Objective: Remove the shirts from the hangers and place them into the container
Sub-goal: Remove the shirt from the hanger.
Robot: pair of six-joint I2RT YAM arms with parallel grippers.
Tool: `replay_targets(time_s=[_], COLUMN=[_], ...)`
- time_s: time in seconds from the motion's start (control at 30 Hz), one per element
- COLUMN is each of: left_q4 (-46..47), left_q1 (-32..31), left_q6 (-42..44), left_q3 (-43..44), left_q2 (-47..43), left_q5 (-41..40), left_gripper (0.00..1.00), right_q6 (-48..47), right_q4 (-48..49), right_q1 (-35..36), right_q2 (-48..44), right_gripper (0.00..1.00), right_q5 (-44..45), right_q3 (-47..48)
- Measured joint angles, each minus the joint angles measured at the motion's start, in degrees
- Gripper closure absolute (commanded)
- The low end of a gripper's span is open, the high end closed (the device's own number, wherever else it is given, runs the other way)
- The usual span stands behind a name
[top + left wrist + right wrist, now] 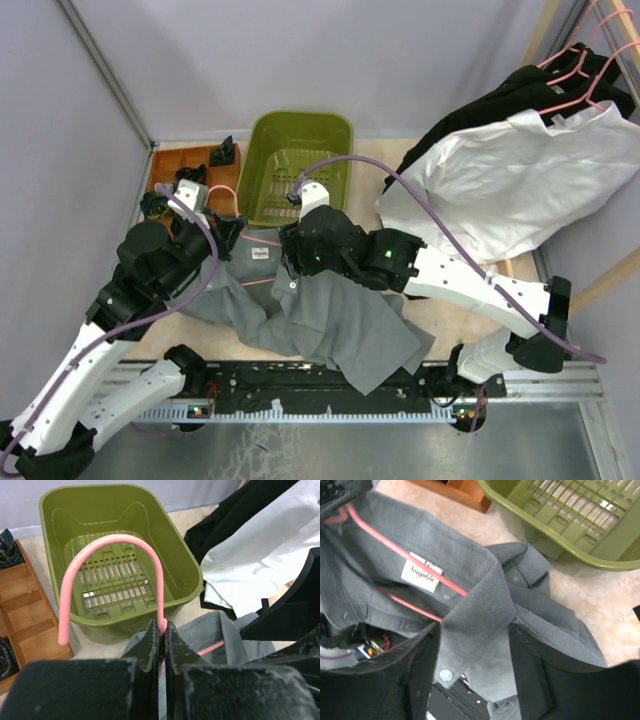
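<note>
- Where the grey shirt (470, 565) lies open at the neck, a small white label (421, 575) is sewn inside the collar band. It carries one word in dark script that seems to begin "Nosy"; the rest is too fine to read surely.
- The container (150, 520) is an olive-green tub with rounded corners and a thick rim. It stands on the bench (600, 605) just beyond the grey shirt, its slotted bottom in plain view.
- Beside the tub on the left lies a brown wooden tray (30, 615). Some of its compartments hold dark items (7, 547) that I cannot identify.
- The grey shirt is spread crumpled over the near part of the bench between the two arms, one flap trailing over the near edge. A pink wire hanger (115, 538) is inside it, its shoulders running under the collar and its hook arching up towards the tub.
- The left hand (161, 627) is clamped narrow on the hanger's neck, just below the hook.
- The right hand (474, 630) stands about half wide, its fingers (530, 680) on either side of the folded collar.
- At the far right a white shirt (520, 180) and black shirts (500, 100) hang on more pink hangers.
</note>
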Motion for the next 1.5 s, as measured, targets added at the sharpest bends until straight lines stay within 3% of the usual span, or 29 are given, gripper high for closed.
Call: replay_targets(time_s=[0.1, 0.23, 0.37, 0.57, 0.73, 1.03, 1.3, 1.37, 1.5], left_q4=[0.0, -0.28, -0.94, -1.46, -1.4, -0.22, 1.03, 1.62, 2.4], left_q1=[0.0, 0.0, 0.0, 0.0, -0.04, -0.26, -0.26, -0.26, -0.26], left_q6=[-0.31, -0.26, 0.15, 2.32, 4.72, 9.2, 10.47, 10.49, 10.51], left_q3=[0.0, 0.0, 0.0, -0.02, -0.46, -0.72, -1.55, -1.55, -1.55], left_q2=[-0.26, -0.24, -0.11, -1.62, -5.2, -6.51, -6.88, -7.39, -8.31], left_q5=[0.02, 0.57, 1.14, 0.83, 1.25, 9.03, 13.92, 14.78, 15.28], left_gripper=[1.0, 1.0, 1.0, 1.0, 1.0, 1.0, 1.0, 1.0, 1.0], right_q6=[1.09, 1.18, 1.42, 1.64, 1.4, -0.04, -2.27, -2.43, -4.2], right_q4=[2.38, 3.76, 4.87, 6.45, 6.82, 7.21, 7.69, 7.8, 8.74], right_q1=[0.09, 0.09, 0.09, -1.62, -9.35, -15.72, -17.16, -18.03, -20.26], right_q2=[-0.02, 0.22, 0.59, -1.46, -6.21, -9.99, -10.56, -10.64, -11.93], right_gripper=[0.38, 0.76, 1.0, 1.0, 1.0, 1.0, 0.97, 0.89, 0.51], right_q5=[2.43, 4.5, 6.38, 7.98, 4.59, 1.68, 1.64, 1.44, -1.92], right_q3=[-0.92, -1.79, -2.14, -6.49, -11.02, -15.91, -20.24, -20.94, -22.97])
